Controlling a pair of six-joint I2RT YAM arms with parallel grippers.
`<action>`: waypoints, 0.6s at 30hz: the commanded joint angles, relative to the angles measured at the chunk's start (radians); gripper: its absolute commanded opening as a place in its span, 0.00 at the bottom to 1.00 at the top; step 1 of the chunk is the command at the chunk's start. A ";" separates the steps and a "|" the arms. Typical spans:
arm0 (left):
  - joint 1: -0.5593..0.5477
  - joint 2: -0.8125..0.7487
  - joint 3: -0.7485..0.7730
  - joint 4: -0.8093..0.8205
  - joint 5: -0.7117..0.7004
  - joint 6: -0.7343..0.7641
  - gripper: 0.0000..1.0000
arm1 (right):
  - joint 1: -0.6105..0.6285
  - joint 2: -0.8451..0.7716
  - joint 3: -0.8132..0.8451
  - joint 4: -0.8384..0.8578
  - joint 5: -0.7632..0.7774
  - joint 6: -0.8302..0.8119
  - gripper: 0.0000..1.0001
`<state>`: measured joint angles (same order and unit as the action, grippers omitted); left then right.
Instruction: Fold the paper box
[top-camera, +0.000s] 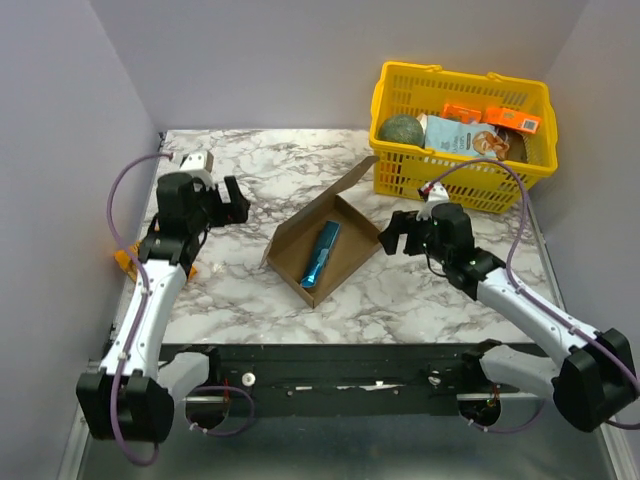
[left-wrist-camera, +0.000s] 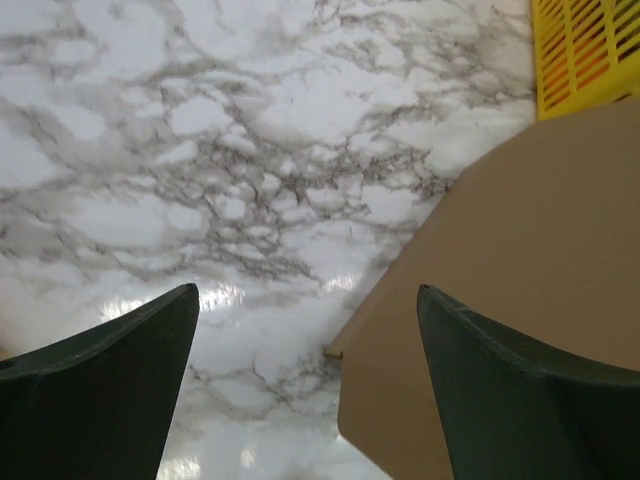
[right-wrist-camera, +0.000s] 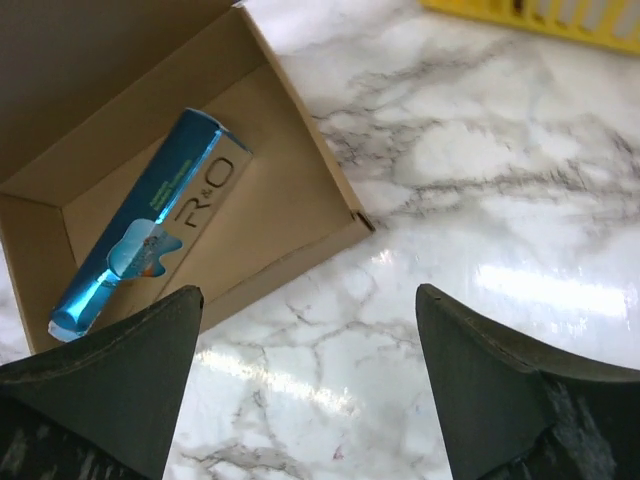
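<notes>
The paper box (top-camera: 296, 243) is set open at the middle of the table (top-camera: 250, 290), a blue packet (top-camera: 322, 252) lying inside (its lid flap is raised toward the yellow basket (top-camera: 450, 185), seemingly short of touching it). Bare marble is left on both sides of the box, where the left gripper (top-camera: 240, 205) and right gripper (top-camera: 392, 237) are held wide apart and empty.

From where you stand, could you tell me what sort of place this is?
Probably a robot lab test cell rather than a home: the left arm and right arm mounted at a marble-patterned table, plain walls close around, and staged props like the yellow basket and paper box.
</notes>
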<state>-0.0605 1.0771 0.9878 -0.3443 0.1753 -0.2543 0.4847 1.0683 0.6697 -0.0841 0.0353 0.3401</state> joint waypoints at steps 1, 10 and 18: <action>-0.002 -0.246 -0.196 0.048 0.094 -0.071 0.99 | -0.110 0.114 0.099 0.217 -0.295 -0.223 0.95; -0.022 -0.574 -0.236 -0.047 0.450 0.136 0.93 | -0.209 0.249 0.243 0.267 -0.460 -0.207 0.96; -0.065 -0.605 -0.209 -0.114 0.527 0.168 0.97 | -0.233 0.252 0.197 0.274 -0.468 -0.193 0.96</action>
<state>-0.1074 0.4393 0.7616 -0.3912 0.6033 -0.1356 0.2638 1.3163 0.8921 0.1627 -0.3950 0.1555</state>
